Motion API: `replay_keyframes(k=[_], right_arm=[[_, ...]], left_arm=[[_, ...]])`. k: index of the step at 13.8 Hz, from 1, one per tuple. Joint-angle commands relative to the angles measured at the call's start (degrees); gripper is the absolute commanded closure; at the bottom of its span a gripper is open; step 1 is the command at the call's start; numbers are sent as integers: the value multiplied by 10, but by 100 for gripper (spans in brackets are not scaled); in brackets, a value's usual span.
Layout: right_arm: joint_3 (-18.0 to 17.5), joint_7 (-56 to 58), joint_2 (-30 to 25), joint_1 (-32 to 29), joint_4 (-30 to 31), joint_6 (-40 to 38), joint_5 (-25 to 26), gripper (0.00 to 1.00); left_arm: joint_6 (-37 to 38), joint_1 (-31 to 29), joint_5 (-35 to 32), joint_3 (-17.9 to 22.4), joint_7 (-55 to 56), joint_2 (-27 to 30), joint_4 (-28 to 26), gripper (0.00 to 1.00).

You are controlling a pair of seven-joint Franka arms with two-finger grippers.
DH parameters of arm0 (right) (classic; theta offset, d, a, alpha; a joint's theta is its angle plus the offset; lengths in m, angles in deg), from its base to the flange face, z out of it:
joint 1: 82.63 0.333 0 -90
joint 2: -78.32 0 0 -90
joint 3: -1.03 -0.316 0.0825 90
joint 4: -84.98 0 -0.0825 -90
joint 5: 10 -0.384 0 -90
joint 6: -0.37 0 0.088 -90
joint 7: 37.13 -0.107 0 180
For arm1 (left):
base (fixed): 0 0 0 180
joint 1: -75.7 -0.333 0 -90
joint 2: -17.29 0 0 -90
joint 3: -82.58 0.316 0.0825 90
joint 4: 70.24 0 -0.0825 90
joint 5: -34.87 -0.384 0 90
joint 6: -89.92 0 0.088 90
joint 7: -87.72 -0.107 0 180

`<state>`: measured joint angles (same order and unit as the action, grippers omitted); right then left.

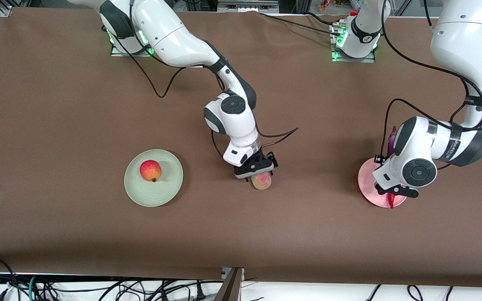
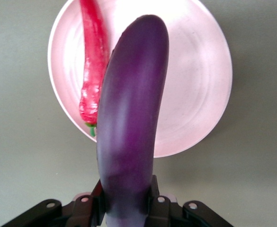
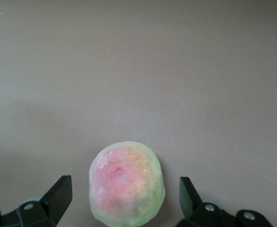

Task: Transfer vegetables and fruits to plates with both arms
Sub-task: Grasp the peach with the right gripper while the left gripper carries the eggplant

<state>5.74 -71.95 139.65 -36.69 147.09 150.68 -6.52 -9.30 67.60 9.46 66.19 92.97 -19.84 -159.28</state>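
While the round red fruit [image 1: 150, 170] already sits on the mint green plate [image 1: 154, 178], the right gripper [image 1: 257, 169] straddles the peach [image 1: 261, 181] unclenched; the left gripper [image 2: 129, 208] clamps the eggplant [image 2: 131, 123] above the pink plate [image 2: 195, 80], chili [image 2: 93, 61] delivered.

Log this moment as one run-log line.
left gripper: shut on eggplant, over pink plate | chili: on pink plate | right gripper: open around peach | red fruit: on green plate
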Motion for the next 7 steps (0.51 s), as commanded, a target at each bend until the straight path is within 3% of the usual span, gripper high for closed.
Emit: replay_keyframes(k=[1,2,3,4,5,6,7], right_arm=[[5,2,28,9,-23,18,12,0],[9,-3,34,11,-23,26,12,0],[9,-3,35,11,-23,27,12,0],[9,-3,39,11,-23,29,12,0],[9,-2,40,11,-23,29,12,0],[9,1,38,10,-23,26,12,8],[9,3,33,7,-23,22,8,29]], left_arm=[[-22,-7,-16,-3,-7,-16,1,69],[-33,-5,-15,-3,-7,-22,0,68],[-35,-2,-15,-3,-5,-22,1,60],[-35,-4,-16,-2,-6,-25,4,36],[-34,-8,-15,-3,-8,-25,4,0],[-34,-9,-15,-3,-8,-24,1,0],[-32,-6,-15,-3,-8,-22,1,0]])
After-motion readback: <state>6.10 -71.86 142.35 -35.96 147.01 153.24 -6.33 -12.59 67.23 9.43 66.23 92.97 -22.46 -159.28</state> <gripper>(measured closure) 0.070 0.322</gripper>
